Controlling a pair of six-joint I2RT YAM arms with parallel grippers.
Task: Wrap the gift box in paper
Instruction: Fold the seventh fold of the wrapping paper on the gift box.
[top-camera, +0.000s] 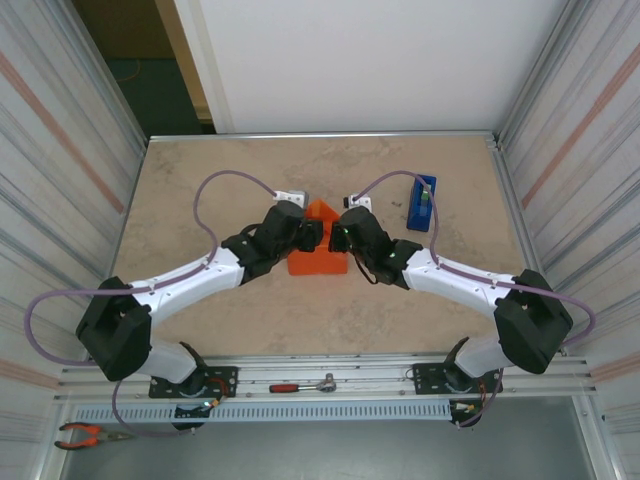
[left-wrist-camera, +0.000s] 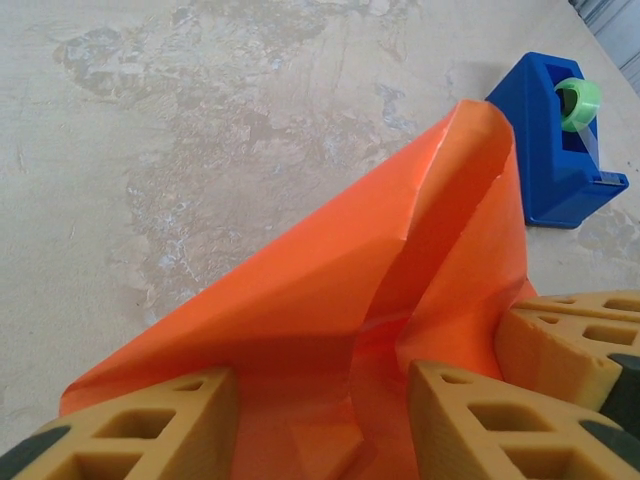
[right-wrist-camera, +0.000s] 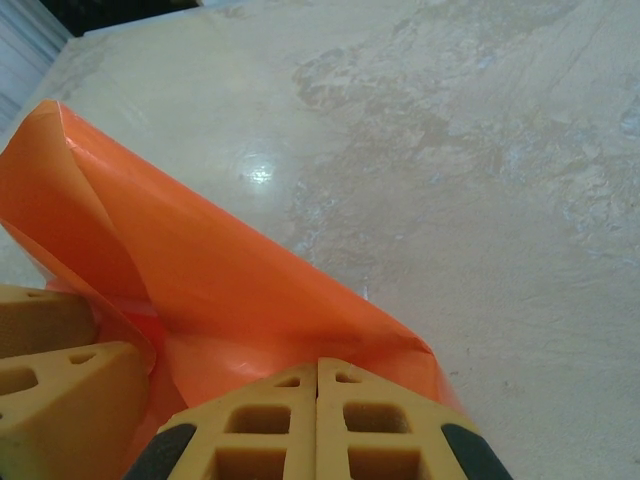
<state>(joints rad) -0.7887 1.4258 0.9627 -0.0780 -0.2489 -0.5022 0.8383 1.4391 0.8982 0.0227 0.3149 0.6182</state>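
Observation:
The gift box (top-camera: 318, 262) lies mid-table as a squarish orange parcel, its pink surface hidden under the paper (top-camera: 320, 211), which rises in a pointed flap at the far side. My left gripper (top-camera: 306, 236) is at the parcel's left; in its wrist view it (left-wrist-camera: 325, 385) stands open, its yellow fingers (left-wrist-camera: 150, 425) straddling creased orange paper (left-wrist-camera: 300, 290). My right gripper (top-camera: 340, 238) is at the parcel's right, shut, and in its wrist view its (right-wrist-camera: 318, 365) joined tips rest against the paper (right-wrist-camera: 200, 270), with nothing seen between them.
A blue tape dispenser (top-camera: 421, 203) with a green roll (left-wrist-camera: 578, 100) stands right of the parcel. A red-handled tool (top-camera: 300, 386) lies on the front rail and pliers (top-camera: 85, 435) at the bottom left. Corrugated walls close both sides.

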